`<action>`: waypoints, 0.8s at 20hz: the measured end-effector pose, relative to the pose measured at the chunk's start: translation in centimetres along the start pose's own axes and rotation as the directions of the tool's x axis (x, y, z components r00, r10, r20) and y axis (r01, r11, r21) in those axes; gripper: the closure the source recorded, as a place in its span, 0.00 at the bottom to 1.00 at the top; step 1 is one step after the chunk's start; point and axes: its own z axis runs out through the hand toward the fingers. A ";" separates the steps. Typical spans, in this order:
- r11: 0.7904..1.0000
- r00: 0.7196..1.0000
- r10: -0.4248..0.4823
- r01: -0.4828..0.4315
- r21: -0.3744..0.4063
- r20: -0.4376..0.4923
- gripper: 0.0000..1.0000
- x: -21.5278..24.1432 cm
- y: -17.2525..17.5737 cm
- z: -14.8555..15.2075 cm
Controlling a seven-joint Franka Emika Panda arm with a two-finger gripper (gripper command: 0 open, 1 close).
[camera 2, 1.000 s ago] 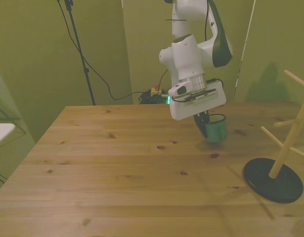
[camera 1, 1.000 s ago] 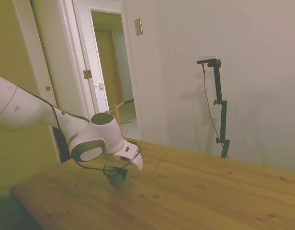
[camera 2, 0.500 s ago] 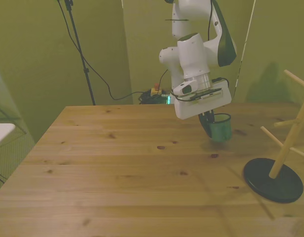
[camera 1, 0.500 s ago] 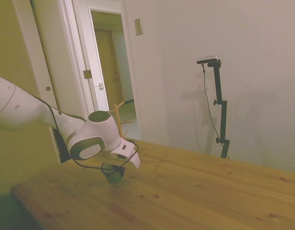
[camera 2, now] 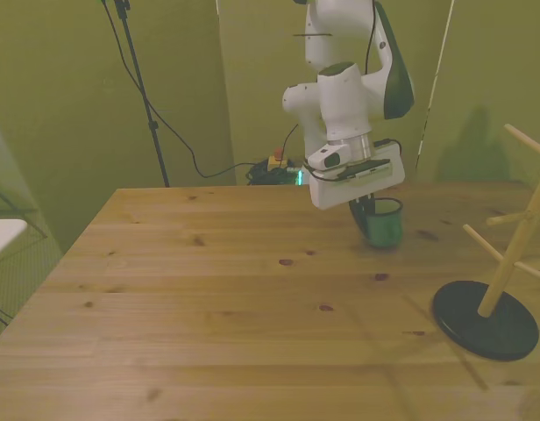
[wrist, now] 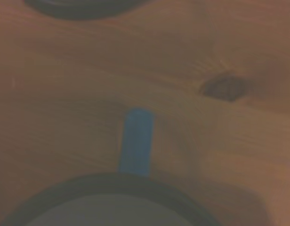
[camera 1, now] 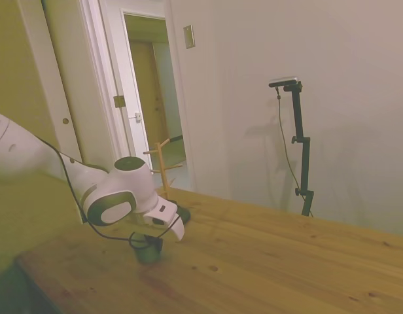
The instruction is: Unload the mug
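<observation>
Your tool (camera 2: pixel 368 213) drifted slightly toward the front view's far side | clamped on teal mug (camera 2: pixel 383 223) | mug at desk (camera 2: pixel 209 298), upright.

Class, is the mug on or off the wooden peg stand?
Off: the mug sits apart from the stand, whose pegs are bare.

No readable text in any view.
You won't find a label, brand, number or sign to read on the small teal-green cylindrical mug (camera 2: pixel 384 223), the white robot arm (camera 2: pixel 349 79) or the wooden plank table (camera 2: pixel 209 298).
</observation>
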 end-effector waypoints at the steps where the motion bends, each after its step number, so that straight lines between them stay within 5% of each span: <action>1: 0.999 0.999 0.032 -0.031 -0.030 0.026 1.00 -0.2 0.1 -0.1; 5: 0.977 0.976 0.171 -0.151 -0.149 0.132 1.00 1.8 -1.1 -1.5; 8: 0.941 0.942 0.289 -0.248 -0.229 0.170 1.00 4.4 -2.1 -2.0; 16: 0.872 0.907 0.412 -0.364 -0.328 0.088 1.00 7.1 -1.7 -0.8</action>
